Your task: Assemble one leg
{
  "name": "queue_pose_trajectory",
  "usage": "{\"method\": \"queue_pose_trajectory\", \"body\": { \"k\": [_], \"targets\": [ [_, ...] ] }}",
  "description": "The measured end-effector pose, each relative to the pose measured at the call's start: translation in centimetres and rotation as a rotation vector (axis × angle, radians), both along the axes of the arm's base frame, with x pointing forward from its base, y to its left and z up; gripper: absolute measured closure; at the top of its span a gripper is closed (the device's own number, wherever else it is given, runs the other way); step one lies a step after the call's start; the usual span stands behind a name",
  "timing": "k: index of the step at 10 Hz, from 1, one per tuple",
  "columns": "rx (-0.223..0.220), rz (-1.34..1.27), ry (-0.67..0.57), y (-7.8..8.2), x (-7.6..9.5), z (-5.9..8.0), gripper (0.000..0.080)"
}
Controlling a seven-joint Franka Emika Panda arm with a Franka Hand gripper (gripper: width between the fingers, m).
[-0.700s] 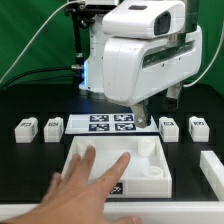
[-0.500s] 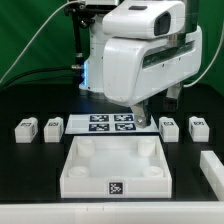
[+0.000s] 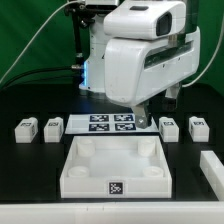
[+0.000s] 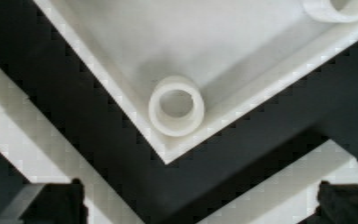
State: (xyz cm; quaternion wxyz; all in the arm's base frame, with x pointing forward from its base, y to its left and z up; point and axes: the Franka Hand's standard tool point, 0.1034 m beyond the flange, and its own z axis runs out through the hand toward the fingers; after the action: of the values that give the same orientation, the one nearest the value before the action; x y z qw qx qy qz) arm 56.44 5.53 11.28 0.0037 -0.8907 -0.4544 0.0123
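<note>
Four legs [image 3: 25, 129] flank the marker board [image 3: 112, 123] (panel [image 3: 90, 185] nearby).

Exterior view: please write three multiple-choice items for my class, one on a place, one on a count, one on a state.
1. The marker board lies
A. between the two pairs of legs
B. on top of the panel
C. beyond all the legs, at the exterior view's left

2. How many legs stand on the table?
A. two
B. three
C. four

3. The panel's corner sockets are
A. empty
B. each holding a leg
C. taped over

Key: 1A, two legs stand on either side of it; 2C, two plus two; 3A, the rings show hollow.
</note>
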Motion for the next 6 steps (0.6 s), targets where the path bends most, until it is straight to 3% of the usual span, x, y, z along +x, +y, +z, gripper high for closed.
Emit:
{"method": "queue_pose_trajectory", "body": {
  "k": [1, 2, 4, 6],
  "targets": [
    [-0.001, 0.004, 0.006, -0.3, -1.1, -0.4, 0.0150],
    [0.001, 0.091, 0.005, -0.8, -3.2, -1.1, 0.0150],
    [0.012, 0.392, 0.007, -3.3, -7.7, -3.0, 0.0150],
    [0.028, 0.643, -0.002, -5.8, -10.5, -5.5, 0.0150]
  ]
}}
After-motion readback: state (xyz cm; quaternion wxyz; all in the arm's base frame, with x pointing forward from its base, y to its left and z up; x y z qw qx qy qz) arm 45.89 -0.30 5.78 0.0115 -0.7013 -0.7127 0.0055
